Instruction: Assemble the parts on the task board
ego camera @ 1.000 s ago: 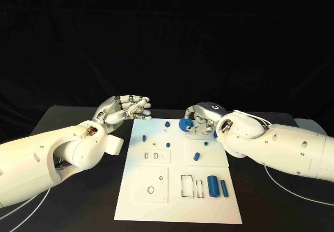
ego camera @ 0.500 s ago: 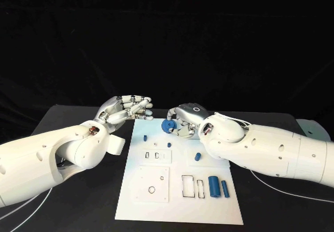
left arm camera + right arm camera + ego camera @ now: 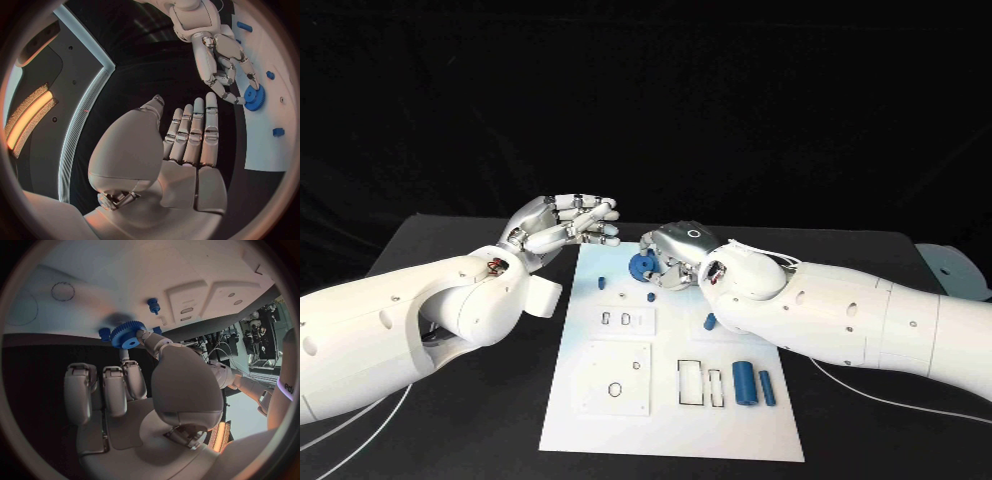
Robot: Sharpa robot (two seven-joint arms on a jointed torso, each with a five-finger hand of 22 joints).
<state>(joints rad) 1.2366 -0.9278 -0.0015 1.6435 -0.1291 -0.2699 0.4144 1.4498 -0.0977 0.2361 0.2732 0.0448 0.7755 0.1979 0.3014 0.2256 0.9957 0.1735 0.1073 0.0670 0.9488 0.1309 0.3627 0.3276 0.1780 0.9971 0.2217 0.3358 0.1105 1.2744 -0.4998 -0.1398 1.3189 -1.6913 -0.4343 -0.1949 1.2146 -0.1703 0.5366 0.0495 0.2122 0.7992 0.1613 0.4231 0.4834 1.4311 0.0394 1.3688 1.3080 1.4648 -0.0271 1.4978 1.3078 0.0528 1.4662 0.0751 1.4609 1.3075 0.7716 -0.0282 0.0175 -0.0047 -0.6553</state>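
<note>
My right hand (image 3: 678, 256) pinches a blue gear (image 3: 643, 265) just above the far end of the white task board (image 3: 617, 400). The right wrist view has the gear (image 3: 128, 335) at the fingertips of the right hand (image 3: 150, 390), close over the board (image 3: 125, 280) beside a small blue peg (image 3: 152, 305). My left hand (image 3: 567, 225) hovers off the board's far left corner, holding nothing. In the left wrist view the left hand (image 3: 187, 145) has straight fingers that point toward the right hand (image 3: 222, 57) and its gear (image 3: 253, 95).
Small blue pegs (image 3: 600, 284) (image 3: 649, 297) stand near the board's far end, and another part (image 3: 710, 322) lies mid-board. Two blue cylinders (image 3: 741, 385) (image 3: 766, 387) lie at the near right beside rectangular slots. Black table surrounds the board.
My right hand has carried the gear leftward across the board's far end, toward the left hand. The left hand has barely moved.
</note>
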